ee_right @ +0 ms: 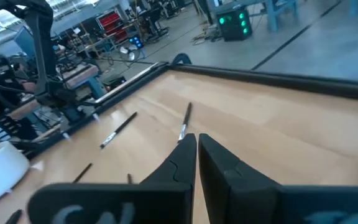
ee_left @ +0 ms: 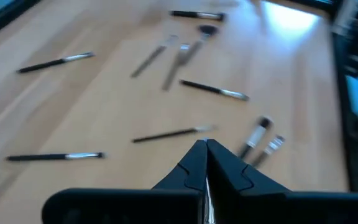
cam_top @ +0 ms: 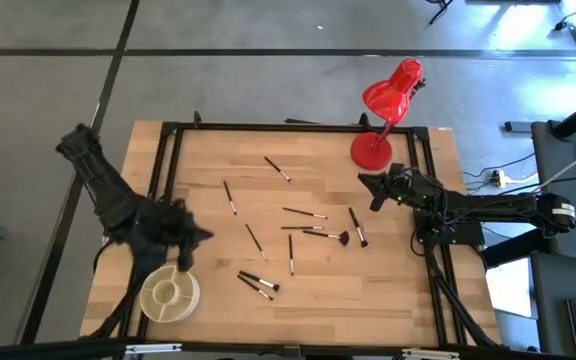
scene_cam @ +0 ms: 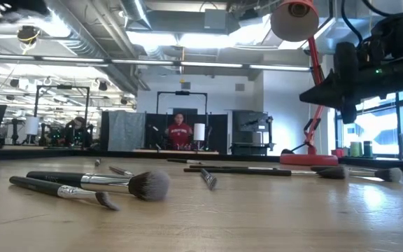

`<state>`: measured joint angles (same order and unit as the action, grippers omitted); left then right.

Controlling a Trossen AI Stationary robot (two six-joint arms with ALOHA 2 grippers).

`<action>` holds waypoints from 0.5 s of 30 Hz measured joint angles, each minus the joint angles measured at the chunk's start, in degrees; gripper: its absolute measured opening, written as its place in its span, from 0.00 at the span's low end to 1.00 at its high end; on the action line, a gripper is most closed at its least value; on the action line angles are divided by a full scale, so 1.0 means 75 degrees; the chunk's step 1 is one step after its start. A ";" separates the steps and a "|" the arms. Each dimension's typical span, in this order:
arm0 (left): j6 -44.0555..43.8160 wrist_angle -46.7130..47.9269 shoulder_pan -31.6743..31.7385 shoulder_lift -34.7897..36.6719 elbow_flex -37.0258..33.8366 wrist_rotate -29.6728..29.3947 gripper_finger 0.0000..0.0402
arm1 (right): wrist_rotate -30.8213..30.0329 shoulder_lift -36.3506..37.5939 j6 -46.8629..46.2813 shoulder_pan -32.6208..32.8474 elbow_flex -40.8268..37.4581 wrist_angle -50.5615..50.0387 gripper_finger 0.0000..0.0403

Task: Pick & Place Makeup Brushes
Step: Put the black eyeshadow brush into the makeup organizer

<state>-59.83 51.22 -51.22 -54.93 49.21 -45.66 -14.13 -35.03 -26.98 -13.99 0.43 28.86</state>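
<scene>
**Brushes scattered mid-table, both grippers empty**

From the high view, the makeup brushes (cam_top: 303, 232) are seen strewn across the middle of the wooden table (cam_top: 408, 290), none yet in the round white dish (cam_top: 169, 295) at the near left. The left gripper (cam_top: 186, 262) is held just beside that dish, its fingers pressed together on nothing. The right gripper (cam_top: 376, 197) is poised at the far right, near the red lamp (cam_top: 383, 110), likewise pinched together and empty. The nearest brush to the left gripper appears to be the pair (cam_top: 258, 284) lying to its right, long axes slanting across the table; the left arm is judged the closer one.

In the low view, a large fluffy brush (scene_cam: 100, 183) is seen nearest the camera, lying crosswise.

In the left wrist view, the closed fingers (ee_left: 194, 168) are pointed toward the scattered brushes ahead.

In the right wrist view, a brush (ee_right: 184, 122) lies just beyond the closed fingertips (ee_right: 185, 152), roughly in line with them.
</scene>
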 joint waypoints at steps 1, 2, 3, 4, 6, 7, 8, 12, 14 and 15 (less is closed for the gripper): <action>-0.0150 0.0001 -0.0343 -0.0070 0.0000 -0.0124 0.01 | 0.0068 -0.0003 -0.0037 0.0011 0.0000 -0.0020 0.05; -0.0320 0.0004 -0.0648 -0.0155 0.0000 -0.0205 0.01 | 0.0116 -0.0003 -0.0074 0.0034 0.0000 -0.0030 0.05; -0.0510 0.0001 -0.0941 -0.0242 0.0000 -0.0283 0.01 | 0.0119 0.0000 -0.0142 0.0073 0.0000 -0.0053 0.05; -0.0685 0.0001 -0.1218 -0.0331 0.0000 -0.0341 0.01 | 0.0116 -0.0003 -0.0213 0.0119 0.0000 -0.0097 0.05; -0.1042 0.0002 -0.1726 -0.0498 0.0000 -0.0511 0.01 | 0.0113 -0.0003 -0.0237 0.0211 0.0000 -0.0121 0.05; -0.1233 0.0001 -0.1955 -0.0581 0.0000 -0.0605 0.01 | 0.0113 -0.0001 -0.0247 0.0252 0.0000 -0.0120 0.05; -0.1440 0.0002 -0.2172 -0.0657 0.0000 -0.0679 0.01 | 0.0111 -0.0001 -0.0283 0.0293 0.0000 -0.0123 0.05; -0.2258 0.0001 -0.2858 -0.0997 0.0000 -0.1348 0.01 | 0.0088 -0.0003 -0.0346 0.0397 0.0000 -0.0125 0.05; -0.2626 0.0001 -0.3112 -0.1182 0.0000 -0.1753 0.01 | 0.0043 -0.0003 -0.0345 0.0400 0.0000 -0.0140 0.05; -0.2786 0.0001 -0.3210 -0.1280 0.0000 -0.1881 0.01 | 0.0031 -0.0003 -0.0345 0.0398 0.0000 -0.0137 0.05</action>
<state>-80.72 51.22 -75.29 -64.52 49.21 -59.77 -13.89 -35.05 -29.56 -11.00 0.43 27.83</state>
